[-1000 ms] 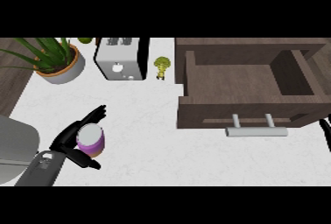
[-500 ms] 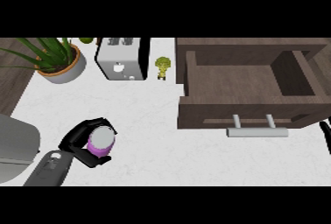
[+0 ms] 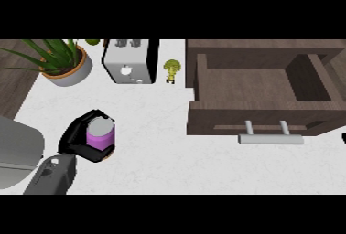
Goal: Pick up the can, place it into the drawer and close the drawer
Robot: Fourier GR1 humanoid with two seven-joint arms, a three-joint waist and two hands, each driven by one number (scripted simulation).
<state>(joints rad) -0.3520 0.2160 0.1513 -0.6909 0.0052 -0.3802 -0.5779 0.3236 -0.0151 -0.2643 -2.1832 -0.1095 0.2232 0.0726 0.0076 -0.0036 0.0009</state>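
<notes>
A purple can (image 3: 101, 133) with a grey top stands upright on the white counter at the lower left. My left hand (image 3: 76, 137) is shut on it, black fingers curled round its left side and across its lower front. The grey forearm (image 3: 52, 176) comes in from the lower left corner. The brown drawer (image 3: 202, 87) stands open at the right, its inside bare, with a silver handle (image 3: 270, 139) on its front. The can is well to the left of the drawer. Only a dark sliver of my right hand (image 3: 343, 137) shows at the right edge.
A potted plant (image 3: 64, 64) stands at the back left, a silver toaster (image 3: 127, 61) beside it, and a small green vegetable (image 3: 171, 69) next to the drawer's left wall. A grey rounded object (image 3: 17, 151) sits at the left edge.
My left hand's fingers, spread beside the can a second ago, have curled round it. Hand and can have shifted slightly right and away from me.
</notes>
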